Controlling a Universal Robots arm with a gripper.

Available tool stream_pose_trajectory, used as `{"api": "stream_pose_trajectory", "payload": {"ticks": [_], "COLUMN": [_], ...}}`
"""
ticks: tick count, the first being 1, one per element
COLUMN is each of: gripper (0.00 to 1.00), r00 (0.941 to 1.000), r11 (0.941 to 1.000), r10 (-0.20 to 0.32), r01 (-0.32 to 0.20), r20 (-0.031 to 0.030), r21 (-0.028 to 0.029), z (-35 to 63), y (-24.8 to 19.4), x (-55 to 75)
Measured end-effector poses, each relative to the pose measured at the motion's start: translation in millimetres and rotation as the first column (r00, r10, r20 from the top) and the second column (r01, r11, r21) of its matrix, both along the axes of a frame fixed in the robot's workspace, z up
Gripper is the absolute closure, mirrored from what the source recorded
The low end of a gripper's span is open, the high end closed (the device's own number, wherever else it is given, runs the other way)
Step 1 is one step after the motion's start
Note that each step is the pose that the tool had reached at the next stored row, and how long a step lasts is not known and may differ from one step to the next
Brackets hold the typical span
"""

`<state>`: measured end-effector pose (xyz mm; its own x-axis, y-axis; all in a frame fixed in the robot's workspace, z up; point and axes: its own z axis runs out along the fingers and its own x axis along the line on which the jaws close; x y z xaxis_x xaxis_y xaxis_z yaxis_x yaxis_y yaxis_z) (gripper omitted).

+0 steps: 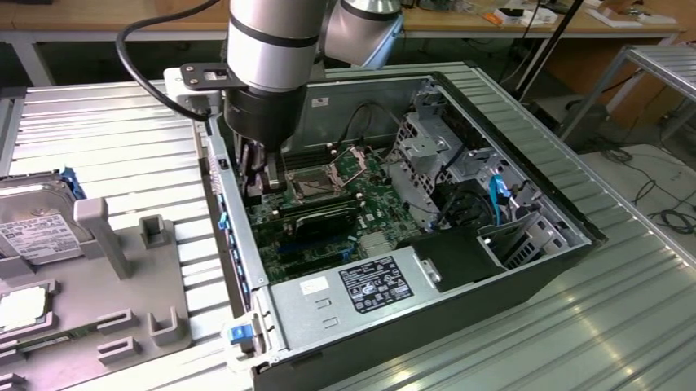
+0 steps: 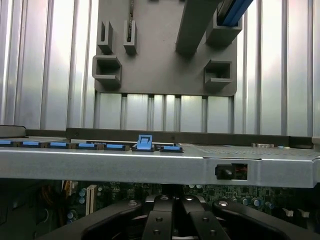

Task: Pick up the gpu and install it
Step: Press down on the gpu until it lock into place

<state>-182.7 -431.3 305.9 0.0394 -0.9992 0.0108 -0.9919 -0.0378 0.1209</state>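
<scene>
My gripper (image 1: pixel 256 189) is lowered inside the open computer case (image 1: pixel 326 85), beside the case's wall on the exterior view's left and just next to the CPU socket (image 1: pixel 315 186) on the green motherboard (image 1: pixel 364 216). In the wrist view its black fingers (image 2: pixel 159 222) stand pressed together, shut, above the motherboard (image 2: pixel 115 192) and below the case's metal wall (image 2: pixel 150 167). The gpu is on the motherboard; I cannot tell whether anything sits between the fingertips.
A grey parts tray (image 1: pixel 142 309) (image 2: pixel 160 70) lies on the ribbed metal table on the exterior view's left, with a silver hard drive (image 1: pixel 33 232) on it. Blue latches (image 2: pixel 144 142) line the case wall. The power supply (image 1: pixel 370 281) and drive cages (image 1: pixel 435 151) crowd the case.
</scene>
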Motion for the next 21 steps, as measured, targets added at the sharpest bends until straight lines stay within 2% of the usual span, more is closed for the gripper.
{"api": "stream_pose_trajectory", "payload": {"ticks": [3,8,9,14,16,19,21], "gripper": [0.89,0.89,0.89,0.89,0.89,0.89,0.89], "r00": [1.0000,1.0000,1.0000,1.0000,1.0000,1.0000,1.0000], "r11": [1.0000,0.9996,0.9994,0.9985,0.9984,0.9984,0.9987], "r10": [0.000,0.000,0.000,0.003,0.003,0.003,0.003], "r01": [0.000,0.000,0.000,-0.003,-0.003,-0.003,-0.003], "r20": [0.0000,0.0000,0.0001,0.0001,0.0000,-0.0002,0.0004], "r21": [-0.0009,-0.0267,-0.0355,-0.0548,-0.0572,-0.0564,-0.0502], "z": [0.0,0.0,-0.1,-0.1,0.0,0.1,0.0], "y": [-0.1,-0.1,-0.1,-0.1,-0.2,0.6,1.8], "x": [0.0,0.0,0.0,0.1,0.0,0.0,0.3]}}
